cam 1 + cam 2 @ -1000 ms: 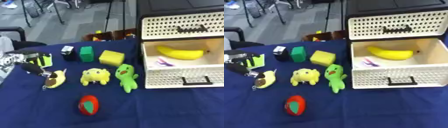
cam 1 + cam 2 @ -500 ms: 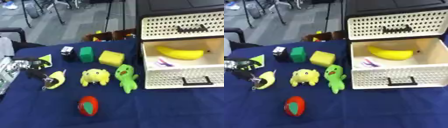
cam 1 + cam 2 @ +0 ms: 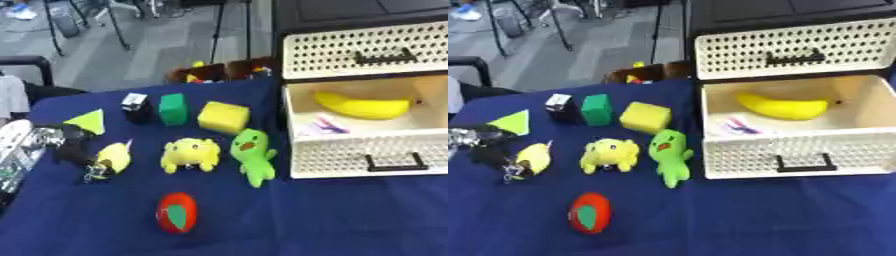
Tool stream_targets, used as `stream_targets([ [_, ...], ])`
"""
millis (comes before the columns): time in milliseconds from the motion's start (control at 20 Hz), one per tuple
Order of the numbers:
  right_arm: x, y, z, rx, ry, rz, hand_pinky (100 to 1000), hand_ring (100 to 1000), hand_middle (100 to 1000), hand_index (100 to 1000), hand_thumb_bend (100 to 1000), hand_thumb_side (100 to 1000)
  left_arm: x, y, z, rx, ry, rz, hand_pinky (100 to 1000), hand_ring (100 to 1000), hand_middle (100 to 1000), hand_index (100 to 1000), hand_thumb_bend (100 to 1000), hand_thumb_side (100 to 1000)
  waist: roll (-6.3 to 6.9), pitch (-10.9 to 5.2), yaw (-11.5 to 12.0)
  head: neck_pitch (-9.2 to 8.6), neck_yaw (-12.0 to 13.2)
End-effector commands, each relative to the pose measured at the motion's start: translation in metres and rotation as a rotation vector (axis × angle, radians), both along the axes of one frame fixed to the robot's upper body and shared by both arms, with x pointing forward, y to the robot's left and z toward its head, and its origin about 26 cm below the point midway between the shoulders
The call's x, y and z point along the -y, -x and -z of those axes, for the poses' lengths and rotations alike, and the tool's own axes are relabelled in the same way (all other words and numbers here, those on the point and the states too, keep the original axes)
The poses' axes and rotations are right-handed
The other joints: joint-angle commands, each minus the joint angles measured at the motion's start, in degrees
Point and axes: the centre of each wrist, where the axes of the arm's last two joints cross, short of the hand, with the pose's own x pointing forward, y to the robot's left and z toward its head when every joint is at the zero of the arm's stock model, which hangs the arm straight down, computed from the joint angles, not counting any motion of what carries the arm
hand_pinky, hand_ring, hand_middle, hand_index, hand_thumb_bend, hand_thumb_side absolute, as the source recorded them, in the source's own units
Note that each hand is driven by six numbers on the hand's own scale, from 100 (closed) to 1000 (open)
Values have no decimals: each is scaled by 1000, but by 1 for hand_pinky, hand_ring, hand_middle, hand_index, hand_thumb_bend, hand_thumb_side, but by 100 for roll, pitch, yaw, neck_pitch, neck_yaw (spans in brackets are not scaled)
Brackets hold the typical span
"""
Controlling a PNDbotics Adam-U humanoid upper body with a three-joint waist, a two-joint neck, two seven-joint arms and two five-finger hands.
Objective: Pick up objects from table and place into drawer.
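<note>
Left hand (image 3: 63,144) lowered to yellow toy (image 3: 112,159).

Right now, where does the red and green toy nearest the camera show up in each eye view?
Left eye view: red and green toy, low and left of centre on the blue cloth.
Right eye view: same toy, further left.
Shared landmark: it lies below the yellow plush, diagonally from the green plush.

Toys (image 3: 191,153) at centre-left on tabletop (image 3: 350,215); drawer (image 3: 367,127) at right, banana (image 3: 360,106) inside; robot hand (image 3: 66,145) at left edge.
</note>
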Motion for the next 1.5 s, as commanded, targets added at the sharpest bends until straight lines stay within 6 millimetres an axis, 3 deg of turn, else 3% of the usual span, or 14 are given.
stream_targets([
  [50, -1, 0, -6, 207, -26, -127, 435, 580, 553, 712, 100, 751, -5, -3, -10, 29, 7, -28, 535, 667, 759, 1000, 691, 624, -20, -81, -27, -90, 53],
  [500, -6, -2, -3, 199, -36, -132, 434, 576, 551, 699, 100, 752, -3, -11, 5, 23, 19, -68, 549, 669, 761, 982, 659, 626, 22, -2, -124, -132, 138],
  [750, -7, -2, -1, 195, -38, -134, 428, 576, 551, 693, 100, 752, -3, -12, 11, 22, -28, -78, 524, 648, 714, 927, 623, 603, 35, 13, -153, -106, 153],
  [950, -7, -2, 0, 190, -44, -132, 425, 576, 551, 689, 100, 749, -3, -12, 11, 37, -31, -67, 445, 592, 638, 844, 550, 556, 43, 9, -153, -80, 145],
  [1200, -8, -3, 2, 181, -50, -128, 415, 575, 551, 687, 100, 750, -2, -12, 9, 66, -48, -50, 409, 570, 625, 814, 428, 515, 43, -9, -154, -74, 147],
  [1500, -8, -2, 5, 169, -53, -123, 410, 574, 552, 686, 100, 751, -2, -11, 0, 68, -88, -20, 401, 567, 618, 812, 398, 500, 43, -56, -126, -35, 148],
])
